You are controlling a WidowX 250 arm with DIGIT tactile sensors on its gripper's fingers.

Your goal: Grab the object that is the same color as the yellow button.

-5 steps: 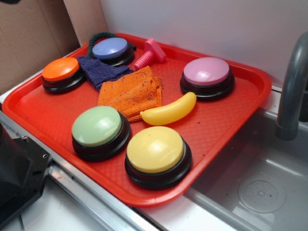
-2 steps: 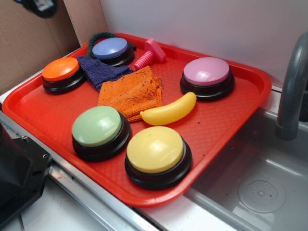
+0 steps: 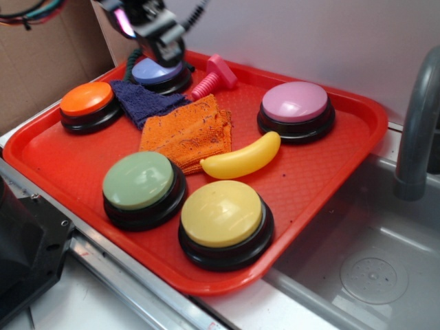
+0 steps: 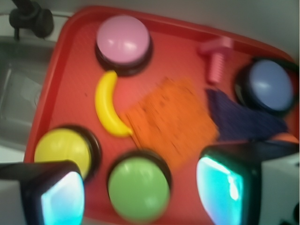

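Note:
The object, a small glossy yellow toy banana, lies near the middle of the red tray, touching the edge of an orange cloth. The yellow button stands just in front of it at the tray's front edge. My gripper hangs high over the tray's back left, above the blue button, well away from the banana. Its fingers stand wide apart with nothing between them.
Green, orange and pink buttons also stand on the tray. A dark blue cloth and a pink toy bolt lie at the back. A grey sink and faucet are on the right.
My gripper has come into the exterior view from the upper left and moved right and down over the blue button. Nothing on the tray has moved.

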